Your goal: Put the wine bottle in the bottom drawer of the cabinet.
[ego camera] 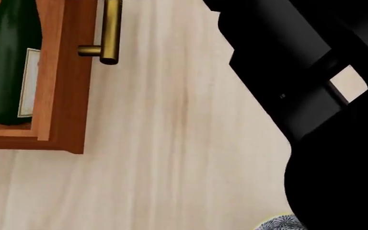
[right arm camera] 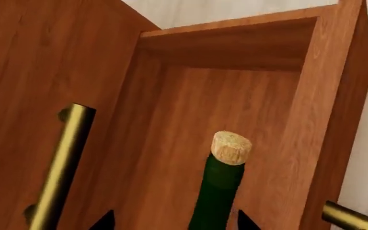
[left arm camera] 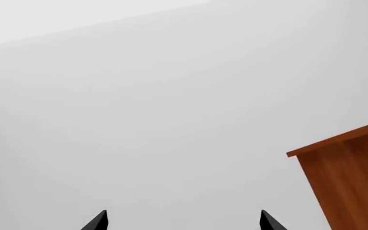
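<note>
Wine bottle point(right arm camera: 221, 184) lies inside open bottom drawer point(right arm camera: 325, 96), cork point(right arm camera: 231, 147) pointing toward right hand point(right arm camera: 172, 221). Right hand fingertips point(right arm camera: 105, 220) apart, one each side of bottle neck — not touching glass. Head view: bottle body and white label point(ego camera: 28, 81) within drawer walls, brass handle point(ego camera: 110, 31) on drawer front. Left hand point(left arm camera: 182, 221) well clear, fingers spread, empty — cabinet point(left arm camera: 350, 177) corner off to one side.
</note>
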You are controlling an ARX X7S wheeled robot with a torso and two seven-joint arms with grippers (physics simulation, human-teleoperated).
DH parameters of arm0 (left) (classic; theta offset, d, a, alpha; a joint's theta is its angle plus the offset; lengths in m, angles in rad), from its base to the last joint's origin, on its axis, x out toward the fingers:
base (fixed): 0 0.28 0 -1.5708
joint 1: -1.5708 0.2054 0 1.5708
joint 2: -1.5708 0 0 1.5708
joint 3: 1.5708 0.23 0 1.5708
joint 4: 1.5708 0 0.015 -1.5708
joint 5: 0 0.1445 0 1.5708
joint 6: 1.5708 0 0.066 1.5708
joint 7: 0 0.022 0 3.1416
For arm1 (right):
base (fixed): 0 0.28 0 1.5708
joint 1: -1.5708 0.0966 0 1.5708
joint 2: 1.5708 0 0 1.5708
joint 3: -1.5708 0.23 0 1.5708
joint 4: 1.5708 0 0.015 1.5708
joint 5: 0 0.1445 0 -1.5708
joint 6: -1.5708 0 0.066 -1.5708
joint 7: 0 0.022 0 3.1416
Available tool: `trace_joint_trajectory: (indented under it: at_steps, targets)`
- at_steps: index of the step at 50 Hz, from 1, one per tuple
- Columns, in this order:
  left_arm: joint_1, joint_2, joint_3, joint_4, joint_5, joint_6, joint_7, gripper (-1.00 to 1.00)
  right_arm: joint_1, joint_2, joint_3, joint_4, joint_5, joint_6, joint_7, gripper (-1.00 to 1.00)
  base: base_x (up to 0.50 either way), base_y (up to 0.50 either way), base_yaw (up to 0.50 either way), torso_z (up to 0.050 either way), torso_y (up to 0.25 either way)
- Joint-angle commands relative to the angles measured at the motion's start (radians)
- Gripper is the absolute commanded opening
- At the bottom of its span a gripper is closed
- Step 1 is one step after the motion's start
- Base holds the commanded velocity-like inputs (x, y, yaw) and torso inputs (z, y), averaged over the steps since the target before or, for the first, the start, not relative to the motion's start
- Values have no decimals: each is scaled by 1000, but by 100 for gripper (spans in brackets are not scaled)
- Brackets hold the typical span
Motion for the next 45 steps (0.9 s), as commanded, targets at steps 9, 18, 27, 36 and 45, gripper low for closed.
trace_joint_trajectory:
  at_steps: [9,18,27,36,45]
  targets:
    - [15,13,2,-23,0,39,-5,100,154,0,-156,29,-199,75,399,100,0,0,-1,0,-2]
    - [-1,3,0,-4,0,-2,3,100,242,0,-147,-25,-190,79,438,100,0,0,-1,0,0]
    - [-1,1,1,-7,1,-2,5,100,271,0,69,-70,-363,126,500,100,0,0,0,0,0]
    - [2,2,0,-15,-5,8,7,100,271,0,342,-120,-538,276,586,100,0,0,0,0,0]
    - [-8,-6,8,-1,6,-19,15,100,271,0,628,-158,-734,437,644,100,0,0,0,0,0]
